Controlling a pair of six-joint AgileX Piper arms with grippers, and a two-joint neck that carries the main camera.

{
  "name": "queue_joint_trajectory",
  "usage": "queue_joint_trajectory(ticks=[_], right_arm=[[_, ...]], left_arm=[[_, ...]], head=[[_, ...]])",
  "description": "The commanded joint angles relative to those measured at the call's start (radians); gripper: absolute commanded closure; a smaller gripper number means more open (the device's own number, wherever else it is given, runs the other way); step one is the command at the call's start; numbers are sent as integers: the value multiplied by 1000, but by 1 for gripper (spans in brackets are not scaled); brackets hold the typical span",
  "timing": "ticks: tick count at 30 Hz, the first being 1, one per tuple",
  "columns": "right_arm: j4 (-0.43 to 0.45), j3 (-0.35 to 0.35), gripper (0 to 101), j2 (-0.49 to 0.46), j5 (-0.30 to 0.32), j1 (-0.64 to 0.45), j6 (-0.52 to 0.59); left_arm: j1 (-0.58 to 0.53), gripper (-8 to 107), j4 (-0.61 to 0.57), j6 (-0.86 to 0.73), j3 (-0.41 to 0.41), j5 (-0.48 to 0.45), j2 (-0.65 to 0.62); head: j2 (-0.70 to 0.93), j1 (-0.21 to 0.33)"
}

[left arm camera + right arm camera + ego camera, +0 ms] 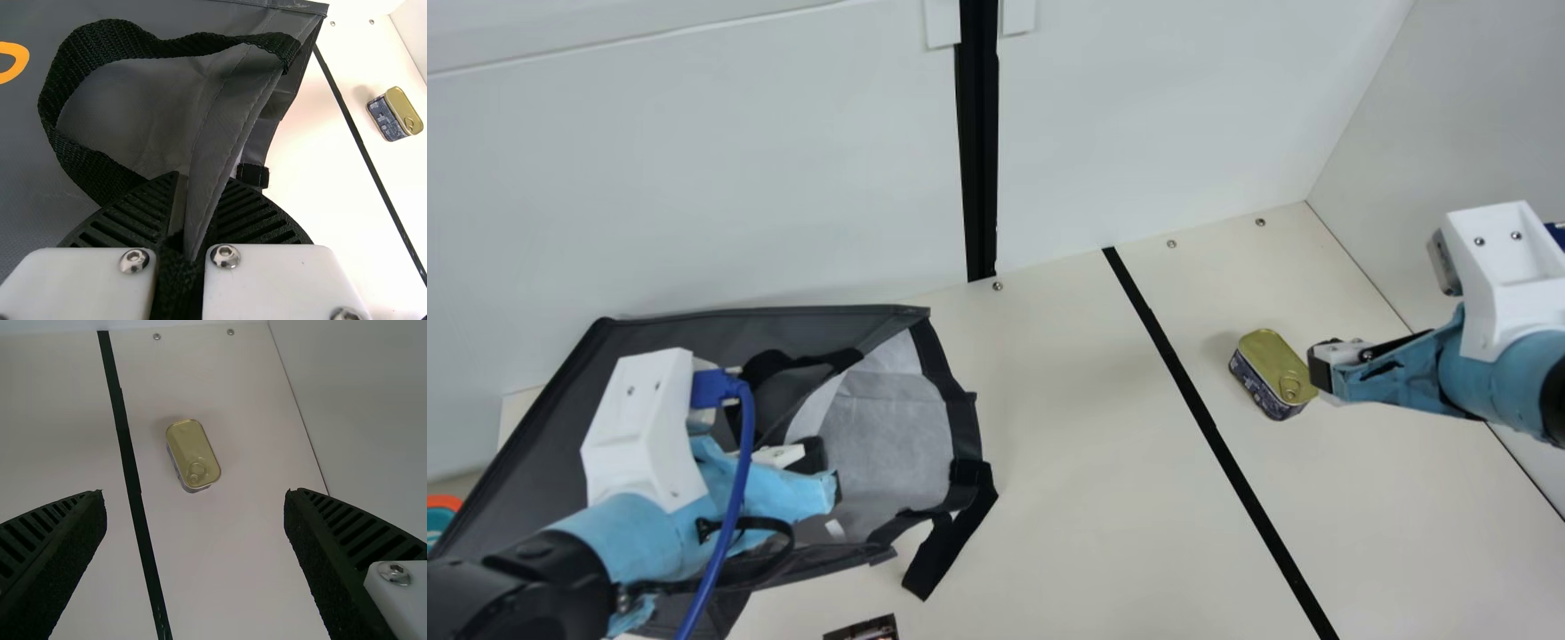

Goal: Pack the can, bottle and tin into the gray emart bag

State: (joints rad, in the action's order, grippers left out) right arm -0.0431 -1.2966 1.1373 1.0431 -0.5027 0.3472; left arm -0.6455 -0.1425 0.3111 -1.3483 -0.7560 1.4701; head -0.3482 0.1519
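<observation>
The left gripper (202, 179) is pinching a fold of gray fabric at the side of the gray emart bag's (960, 422) mouth, probably so that the opening is staying spread while something is going in. The black webbing handle (57, 93) is looping beside those fingers, and could be snagging them on release.

The right gripper (194, 492) is holding nothing, its fingers standing wide apart; that width is likely serving a grasp across the tin (1267, 373), which is lying flat just ahead, its ring-pull lid facing up, untouched. Packing the tin is seemingly the step in hand.

Beyond the tin, the right wall (1485, 116) is rising near the right arm, so the approach is calling for care on that side. Toward the bag, a broad stretch of cream table (1049, 533) is offering carrying room, with a black tape line (1199, 404) crossing it. The white back wall (694, 178) is bounding the far edge.
</observation>
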Motion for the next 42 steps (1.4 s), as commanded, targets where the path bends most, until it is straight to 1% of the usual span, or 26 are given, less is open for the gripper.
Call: queue_joint_trajectory(ticks=[1, 13, 27, 42], right_arm=[[3, 1, 10, 10, -9, 4, -1], [14, 6, 10, 85, -62, 21, 6], [29, -11, 10, 181, -107, 29, 20], [-6, -34, 10, 294, -138, 23, 118]], left_arm=[[0, 89, 0, 0, 0, 0, 0], [0, 89, 0, 0, 0, 0, 0], [0, 89, 0, 0, 0, 0, 0], [0, 89, 0, 0, 0, 0, 0]], head=[[-1, 23], [-1, 23], [-1, 23], [-1, 23]])
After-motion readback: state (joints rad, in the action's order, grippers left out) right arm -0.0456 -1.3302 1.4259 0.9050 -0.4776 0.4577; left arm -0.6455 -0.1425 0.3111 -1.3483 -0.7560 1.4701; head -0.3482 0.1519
